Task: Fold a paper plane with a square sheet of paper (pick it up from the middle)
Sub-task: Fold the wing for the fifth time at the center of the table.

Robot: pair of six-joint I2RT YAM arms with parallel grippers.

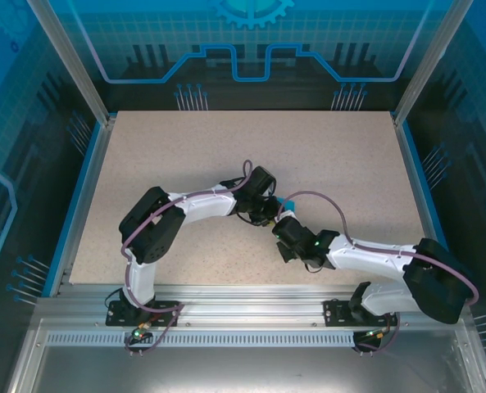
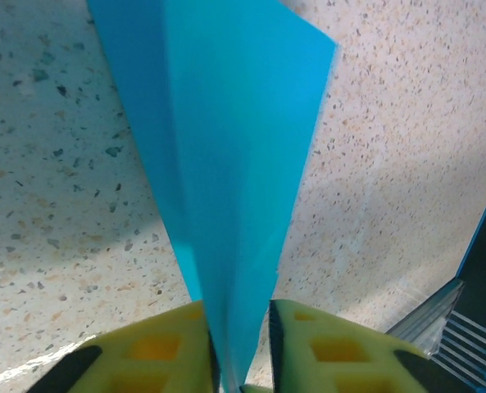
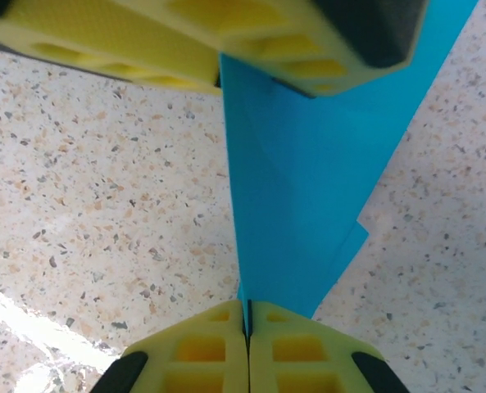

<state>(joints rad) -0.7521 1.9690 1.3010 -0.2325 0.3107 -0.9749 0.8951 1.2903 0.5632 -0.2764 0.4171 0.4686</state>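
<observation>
The paper plane (image 1: 288,201), a slim folded teal-blue dart with layered flaps, is held on edge above the middle of the table between the two grippers. My right gripper (image 3: 247,304) is shut on one narrow end of it (image 3: 308,180). In the left wrist view, the paper plane (image 2: 234,164) runs up between the jaws of my left gripper (image 2: 237,311), which stands open. The paper lies against the left finger, with a gap to the right finger (image 2: 308,336). From above, the left gripper (image 1: 269,214) and right gripper (image 1: 282,225) almost meet.
The speckled beige table (image 1: 308,147) is bordered by blue edging and aluminium frame posts. A metal rail (image 1: 251,295) with the arm bases runs along the near edge. The table's edge and rail show at the right of the left wrist view (image 2: 472,270).
</observation>
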